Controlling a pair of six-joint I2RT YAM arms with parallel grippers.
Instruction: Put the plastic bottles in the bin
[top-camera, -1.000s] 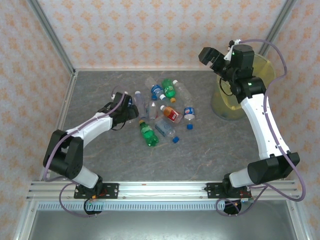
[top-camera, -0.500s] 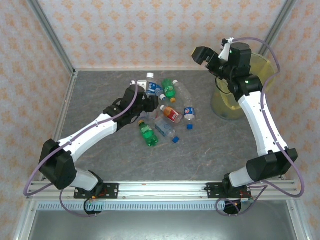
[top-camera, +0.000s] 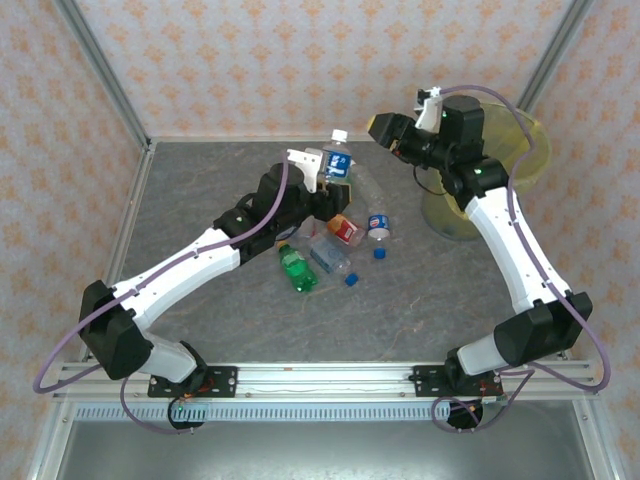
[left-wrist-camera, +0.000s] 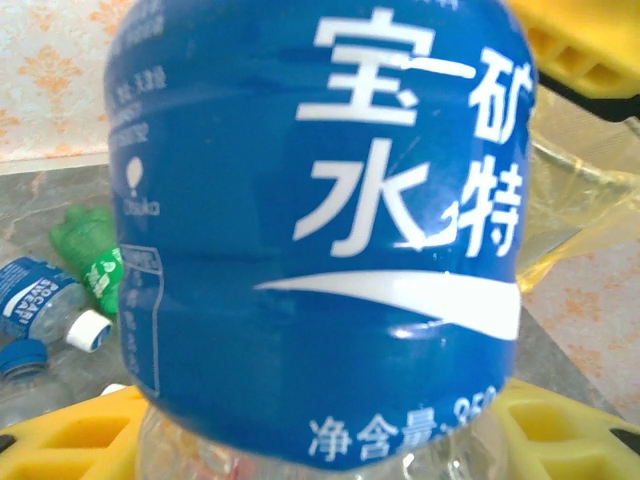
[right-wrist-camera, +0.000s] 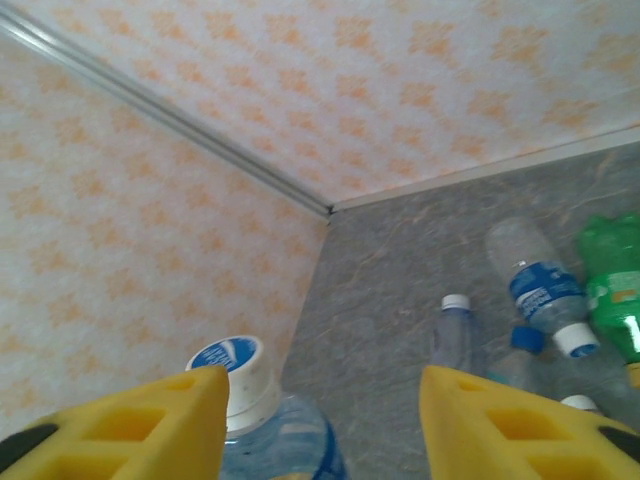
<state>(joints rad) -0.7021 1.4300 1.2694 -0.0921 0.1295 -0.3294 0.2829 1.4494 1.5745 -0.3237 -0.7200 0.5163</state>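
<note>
L end effector (top-camera: 316, 172) clamps blue-label bottle (left-wrist-camera: 320, 230); R end effector (right-wrist-camera: 322, 425) half open, prob. empty, near bin (top-camera: 533, 152).

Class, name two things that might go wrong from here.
The open right gripper sits close by the cap of the blue-labelled bottle that the left gripper holds aloft; a bump might knock it loose. The right arm also stands between that bottle and the bin, so the arms may collide.
</note>
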